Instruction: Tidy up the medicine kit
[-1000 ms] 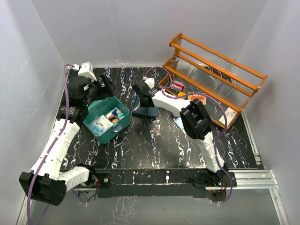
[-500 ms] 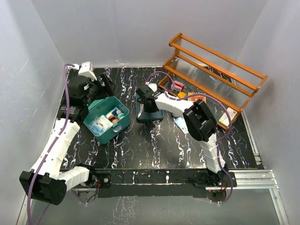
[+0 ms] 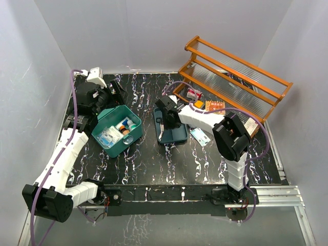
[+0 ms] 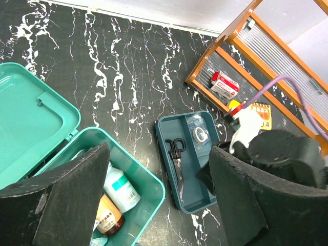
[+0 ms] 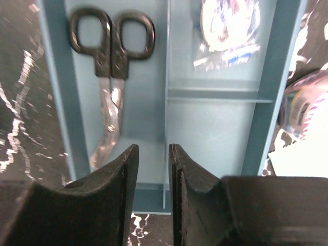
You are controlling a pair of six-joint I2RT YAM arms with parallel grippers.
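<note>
The teal medicine kit [image 3: 134, 135] lies open at the left, its lid [image 4: 31, 123] flat on the table. It holds a white bottle [image 4: 123, 187], an amber bottle [image 4: 108, 215] and small packets. The darker teal insert tray [image 3: 178, 135] lies flat on the table right of the kit. It also shows in the left wrist view [image 4: 197, 184] and the right wrist view [image 5: 215, 128]. It holds black-handled scissors [image 5: 110, 66] and a round sealed packet [image 5: 230, 25]. My right gripper [image 5: 154, 148] hovers over the tray's near end, jaws a narrow gap apart on either side of the middle divider. My left gripper [image 4: 159, 154] is wide open and empty above the kit.
The orange wooden rack [image 3: 236, 77] stands at the back right. A red-and-white box [image 3: 193, 94] and an orange packet [image 3: 215, 106] lie at its foot. Flat packets [image 3: 201, 136] lie just right of the tray. White walls enclose the table.
The insert tray has moved right and towards the front with my right gripper, from leaning up to lying flat. The left arm has not moved.
</note>
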